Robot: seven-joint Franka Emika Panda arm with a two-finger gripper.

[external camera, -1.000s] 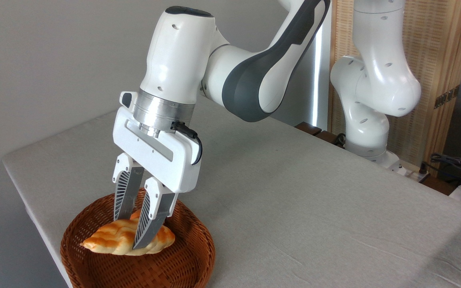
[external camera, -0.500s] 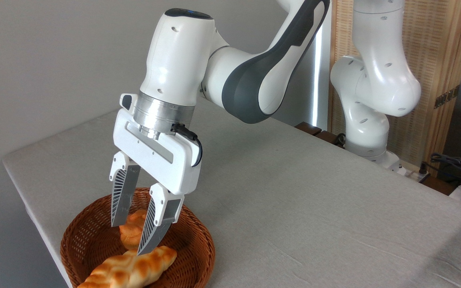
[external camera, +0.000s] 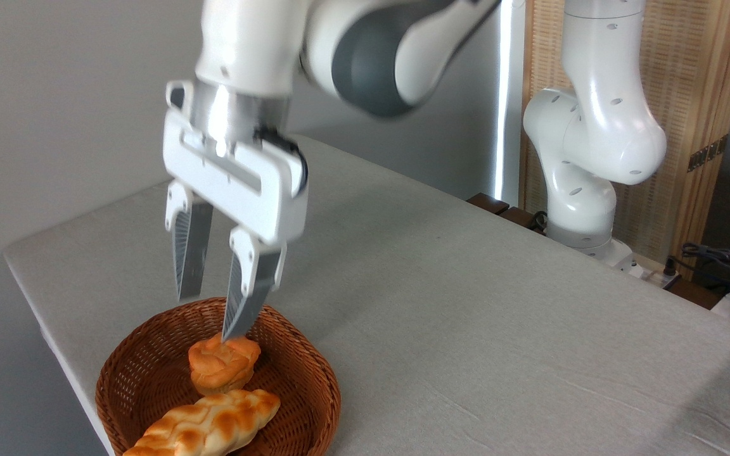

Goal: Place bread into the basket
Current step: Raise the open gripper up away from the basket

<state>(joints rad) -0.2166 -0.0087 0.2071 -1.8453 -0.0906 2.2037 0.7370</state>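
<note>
Already the bread (external camera: 203,427) is lying in the basket (external camera: 130,367), long axis toward the table's near-left edge. Gripper (external camera: 210,316) hanging just above, fingers apart, gripping nothing.

No text, label, brand, number or sign can be read anywhere in the view. The robot arm's white casing shows no legible marking. The table's cloth is plain from edge to edge.
</note>
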